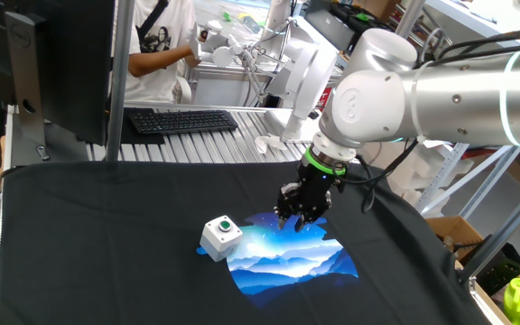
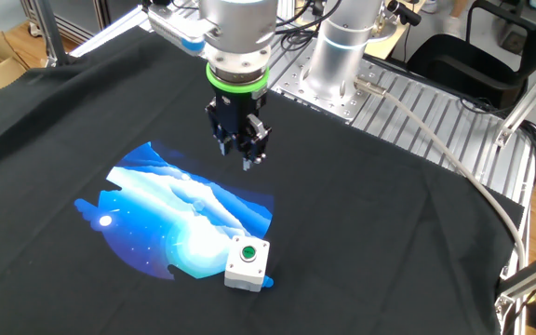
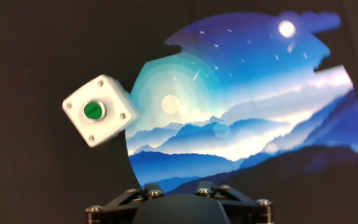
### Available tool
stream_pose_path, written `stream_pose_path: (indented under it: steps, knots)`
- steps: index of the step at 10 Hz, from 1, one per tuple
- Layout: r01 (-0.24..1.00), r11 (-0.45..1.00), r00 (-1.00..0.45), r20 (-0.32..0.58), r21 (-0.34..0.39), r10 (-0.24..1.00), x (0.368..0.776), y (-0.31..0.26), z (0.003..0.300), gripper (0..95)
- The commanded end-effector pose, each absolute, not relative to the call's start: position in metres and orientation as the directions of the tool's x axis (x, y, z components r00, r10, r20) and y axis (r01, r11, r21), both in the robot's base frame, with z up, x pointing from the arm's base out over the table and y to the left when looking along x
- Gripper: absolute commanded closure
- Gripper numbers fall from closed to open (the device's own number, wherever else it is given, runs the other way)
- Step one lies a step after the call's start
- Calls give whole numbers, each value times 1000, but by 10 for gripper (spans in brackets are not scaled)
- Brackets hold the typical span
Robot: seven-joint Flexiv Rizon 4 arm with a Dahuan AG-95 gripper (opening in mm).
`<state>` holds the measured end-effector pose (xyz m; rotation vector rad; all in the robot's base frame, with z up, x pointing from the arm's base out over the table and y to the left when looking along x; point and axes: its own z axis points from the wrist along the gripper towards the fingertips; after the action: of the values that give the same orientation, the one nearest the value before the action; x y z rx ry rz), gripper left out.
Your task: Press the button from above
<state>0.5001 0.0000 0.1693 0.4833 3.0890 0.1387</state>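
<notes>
Hung above the blue landscape mat (image 2: 180, 219), the claw (image 2: 247, 149), pointing straight down, clear of everything; about half open, the fingertips visible in both fixed views. Sat off to one side and lower than the claw, the button (image 2: 247, 251), nearer the camera in the other fixed view, up and left of the mount in the hand view (image 3: 93, 110); near, but not beneath the fingers. Set in the top face of a small light-grey box (image 2: 247, 262), which rested on the mat's edge, partly over the black cloth (image 2: 389, 233).

Judged rigid and light, that box: hard plastic, screws at the four corners, likely to skid or tip on the smooth mat if pushed off-centre; no real fragility expected. Nothing to grip; contact belonged on the green cap alone, at its middle, with the force going straight down through the box into the table.

Faced straight up, the button, its travel axis vertical and so parallel to the claw's own axis. Roughly square from above, the box, with no clear long axis; turned at an angle to the hand view's frame, corners toward the mat. Called for first a sideways shift to bring the fingertips over the cap, then a plain descent.
</notes>
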Motion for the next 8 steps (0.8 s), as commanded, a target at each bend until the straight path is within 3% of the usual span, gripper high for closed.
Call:
stream_pose_path:
  steps: [1, 8]
  knots:
    - [367, 925, -930, 7, 99, 368, 500, 0, 170, 950]
    - [366, 926, -930, 3, 90, 367, 501, 0, 170, 950]
